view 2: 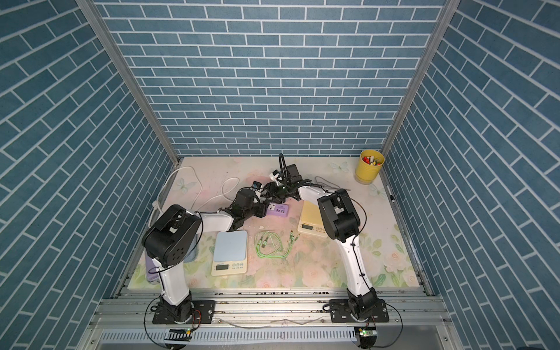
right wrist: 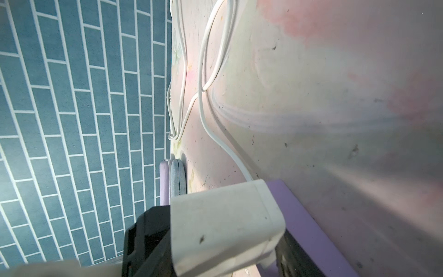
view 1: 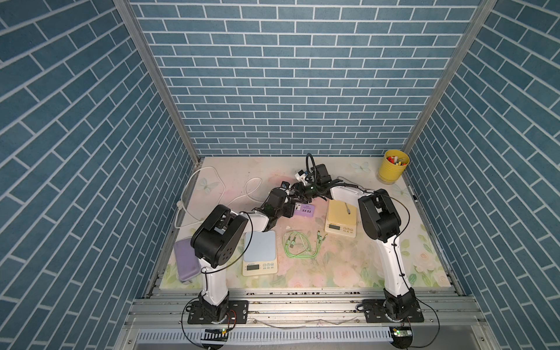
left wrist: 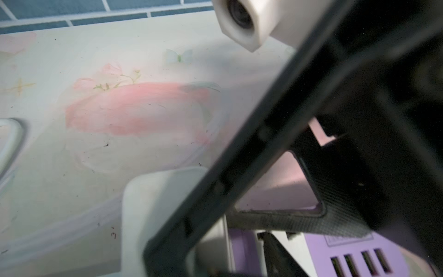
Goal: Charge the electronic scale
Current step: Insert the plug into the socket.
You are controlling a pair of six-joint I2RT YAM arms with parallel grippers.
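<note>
Cables (view 1: 290, 242) beside blue-topped scale (view 1: 260, 247)

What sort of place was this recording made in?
Likely a staged robot test cell, not a real room: blue brick-print wall panels in an aluminium frame, a floral-print tabletop, and arm bases bolted to metal rails.

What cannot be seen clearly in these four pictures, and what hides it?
Right end effector, right wrist view: bottom edge cuts its fingers around the white plastic charger block; grip unclear.
Purple plastic power strip, left wrist view: blurred black hardware covers most.
Yellow-topped cream scale, a top view: right arm covers one side.
Blue-topped cream scale, both top views: display digits too small.
</note>
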